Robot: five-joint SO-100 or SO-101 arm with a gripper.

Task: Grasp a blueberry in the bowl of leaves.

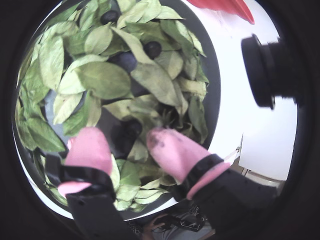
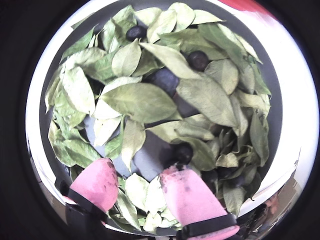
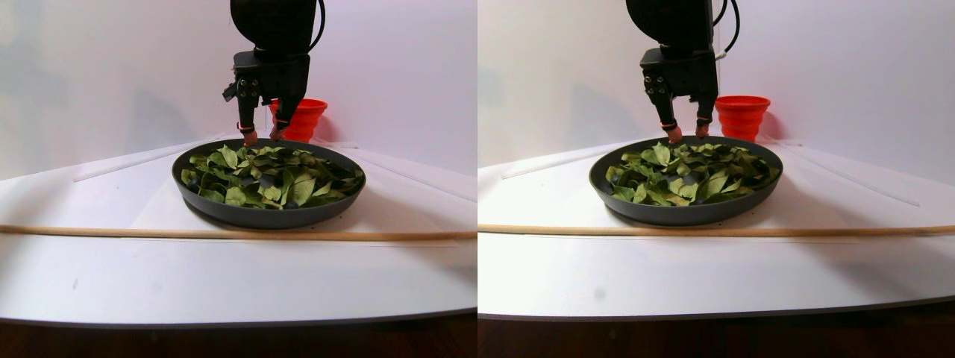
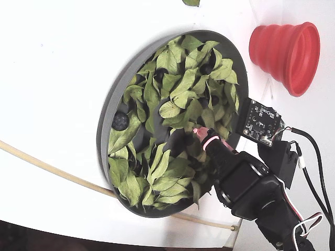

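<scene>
Closing well means first lowering the empty, parted gripper so its pink fingertips straddle the nearest blueberry, half-buried among the leaves in the bowl, before squeezing gently.

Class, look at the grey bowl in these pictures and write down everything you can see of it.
The bowl is a wide, shallow, round dish, dark grey with a low rim and a matt finish. It sits flat on the white table, near a red cup. Light-green leaves fill it, with several dark blueberries among them. The gripper, open, with pink fingertips, reaches down into it near one edge.
</scene>
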